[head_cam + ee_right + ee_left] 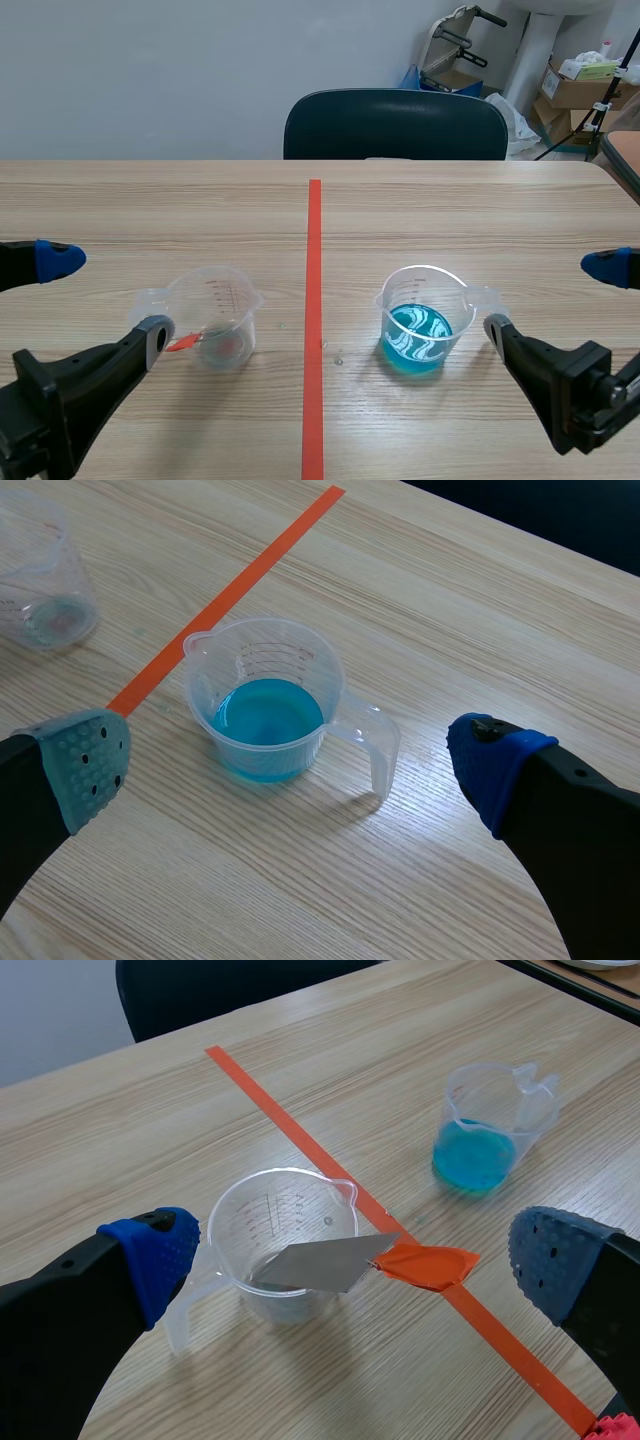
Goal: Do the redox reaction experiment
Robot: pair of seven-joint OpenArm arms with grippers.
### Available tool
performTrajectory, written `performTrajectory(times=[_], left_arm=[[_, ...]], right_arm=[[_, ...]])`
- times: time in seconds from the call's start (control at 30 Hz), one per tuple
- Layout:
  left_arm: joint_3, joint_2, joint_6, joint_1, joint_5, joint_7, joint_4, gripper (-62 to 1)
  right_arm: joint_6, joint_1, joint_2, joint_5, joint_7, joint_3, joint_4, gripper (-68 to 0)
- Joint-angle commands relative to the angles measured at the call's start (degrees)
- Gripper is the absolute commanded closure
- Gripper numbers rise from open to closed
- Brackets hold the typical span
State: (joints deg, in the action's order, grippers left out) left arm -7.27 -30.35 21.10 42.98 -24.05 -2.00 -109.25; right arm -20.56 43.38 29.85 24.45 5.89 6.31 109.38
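A clear measuring cup [218, 312] stands left of the tape line with a thin metal strip [320, 1263] leaning in it; the strip's orange end [430, 1265] pokes out over the rim. A second clear cup [422, 318] holding blue liquid [266, 712] stands right of the line, handle toward my right arm. My left gripper [100, 300] is open just short of the left cup, the cup ahead between its pads [152, 1256]. The right gripper [553, 298] is open too, with the blue cup [268, 695] ahead between its fingers. Neither gripper touches anything.
An orange-red tape line [313, 330] runs down the middle of the wooden table. A dark chair [395, 125] stands behind the far edge, with cardboard boxes [580, 90] at the back right. Bare wood surrounds both cups.
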Motion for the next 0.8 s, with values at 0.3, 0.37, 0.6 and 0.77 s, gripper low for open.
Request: performTrajectory(times=[0.3,0.37,0.6,0.77], left_arm=[[0.17,-0.02,-0.17,0.00,-0.37,-0.94,-1.05,-62.3],[0.17,0.00,-0.17,0.00,-0.37,-0.94,-1.05,-62.3],[0.17,0.00,-0.17,0.00,-0.37,-0.96,-1.05,-62.3],[0.17,0.00,-0.17,0.00,-0.37,-0.96,-1.05,-62.3]], right_arm=[[0.00,-0.52,0.00,-0.04,0.61,0.48,1.03,-67.9],[0.00,-0.52,0.00,-0.04,0.63,0.48,1.03,-67.9],[0.00,-0.83,0.15,-0.22,0.63,0.48,1.03,-67.9],[-0.26,-2.47,0.20,-1.64,0.57,0.42,1.03,-67.9]])
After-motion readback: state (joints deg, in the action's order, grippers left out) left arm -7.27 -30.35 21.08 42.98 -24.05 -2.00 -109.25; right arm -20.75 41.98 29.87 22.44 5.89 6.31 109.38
